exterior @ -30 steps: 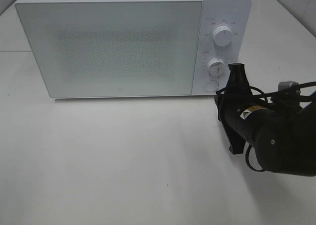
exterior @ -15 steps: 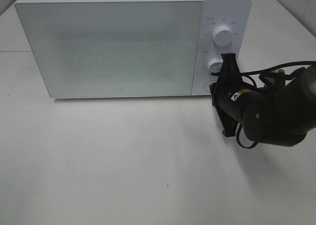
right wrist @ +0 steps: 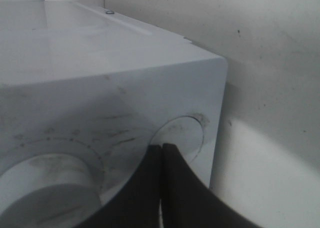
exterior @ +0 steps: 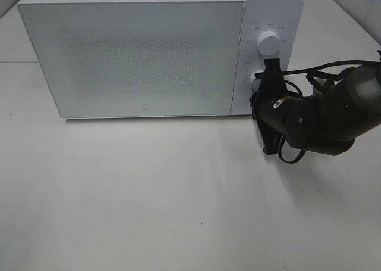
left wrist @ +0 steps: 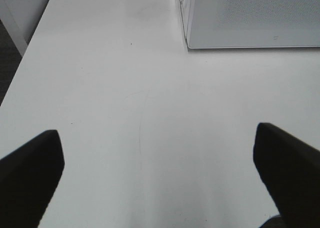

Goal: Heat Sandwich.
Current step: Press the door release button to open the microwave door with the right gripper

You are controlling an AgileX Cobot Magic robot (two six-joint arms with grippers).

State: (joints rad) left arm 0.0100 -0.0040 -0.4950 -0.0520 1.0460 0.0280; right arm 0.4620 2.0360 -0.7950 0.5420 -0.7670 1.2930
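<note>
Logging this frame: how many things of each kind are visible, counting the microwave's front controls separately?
Microwave: 1
Dial knobs: 2 (upper knob, lower knob)
Round button: 1
Grippers: 2 (left gripper, right gripper)
Total: 6

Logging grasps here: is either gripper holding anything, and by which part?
Nothing is held. Right gripper shut, fingers at the microwave's round button; left gripper open.
</note>
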